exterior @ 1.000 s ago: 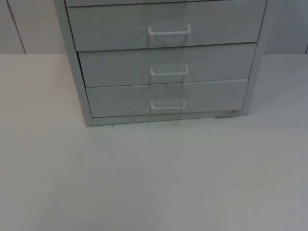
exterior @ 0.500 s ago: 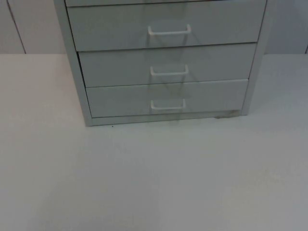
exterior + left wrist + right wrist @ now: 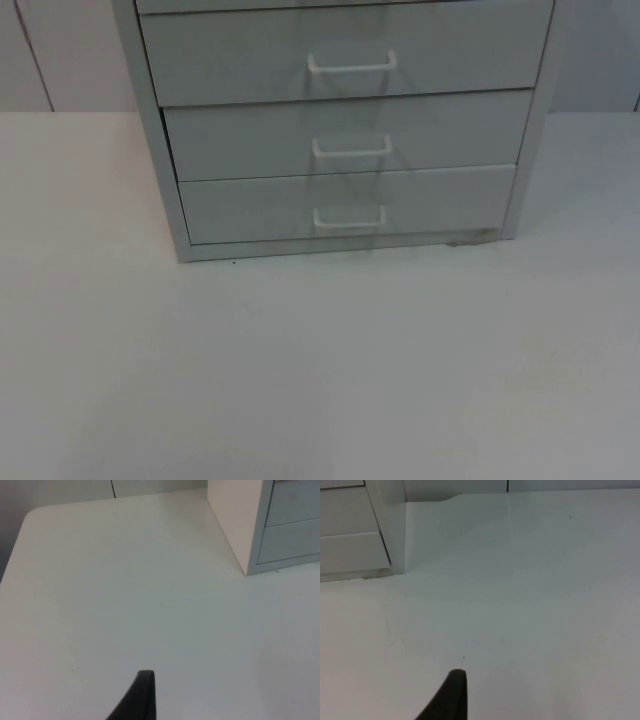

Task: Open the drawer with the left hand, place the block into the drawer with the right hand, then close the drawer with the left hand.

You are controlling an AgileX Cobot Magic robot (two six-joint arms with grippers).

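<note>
You see the pale grey metal drawer cabinet (image 3: 340,130) standing at the far side of the white table top (image 3: 320,370), its three visible white-handled drawers shut. Open table spreads before it. The left gripper (image 3: 142,697) hovers over bare table off the cabinet's left corner; the right gripper (image 3: 451,695) off its right corner.

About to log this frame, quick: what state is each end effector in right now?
Left end effector: over bare table, empty, whether open or closed cannot be told.
Right end effector: over bare table, empty, whether open or closed cannot be told.
</note>
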